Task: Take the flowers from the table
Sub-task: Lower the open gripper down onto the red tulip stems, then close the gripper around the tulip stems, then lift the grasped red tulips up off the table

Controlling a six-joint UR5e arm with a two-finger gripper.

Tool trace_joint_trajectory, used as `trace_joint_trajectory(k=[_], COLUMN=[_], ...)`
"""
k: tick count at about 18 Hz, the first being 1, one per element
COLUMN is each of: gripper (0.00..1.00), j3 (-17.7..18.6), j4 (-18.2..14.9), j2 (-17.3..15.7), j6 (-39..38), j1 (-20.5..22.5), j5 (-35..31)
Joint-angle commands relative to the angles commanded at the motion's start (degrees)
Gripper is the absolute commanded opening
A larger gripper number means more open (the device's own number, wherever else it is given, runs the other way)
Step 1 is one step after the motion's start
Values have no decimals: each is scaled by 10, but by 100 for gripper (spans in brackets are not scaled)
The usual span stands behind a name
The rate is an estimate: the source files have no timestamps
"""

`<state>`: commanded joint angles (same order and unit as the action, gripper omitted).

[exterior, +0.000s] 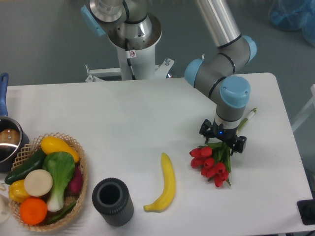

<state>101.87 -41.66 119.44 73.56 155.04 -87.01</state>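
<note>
The flowers (212, 163) lie on the right half of the table (147, 113), red buds bunched toward the front edge and the pale stems running up and to the right, where a stem tip pokes out past the arm near the table's right side. The gripper (222, 141) sits directly over the leafy middle of the bunch, so the stretch of stems and leaves beneath it is hidden; only the buds below it and the stem end above it show. Its two dark fingers stand apart on either side of the greenery, but from this high view it is not possible to tell whether they are pressing on the stems or merely straddling them, nor whether the bunch is touching the table there. The arm's grey wrist and blue-capped joints block the tabletop just behind the flowers, and the upper arm runs out of the top of the picture. To the left of the buds, apart from them, lies a yellow banana (165, 183), curved, its tip pointing away from the front edge. Further left stands a dark ribbed cup (112, 201), open end up. At the far left a wicker basket (81, 172) holds vegetables and fruit, and a pot (7, 142) with a blue handle is cut off by the left edge.
</note>
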Motion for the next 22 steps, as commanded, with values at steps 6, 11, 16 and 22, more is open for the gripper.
trace_joint_trajectory(k=[6,11,16,22], gripper=[0,0,0,0], j3=[-9,-13,-25,-114], j4=[-4,-9,-14,-131], j2=[-31,-52,-62,-62], j6=[-4,-4,-5,-12], j1=[17,41,44,44], j5=[-1,0,2,2])
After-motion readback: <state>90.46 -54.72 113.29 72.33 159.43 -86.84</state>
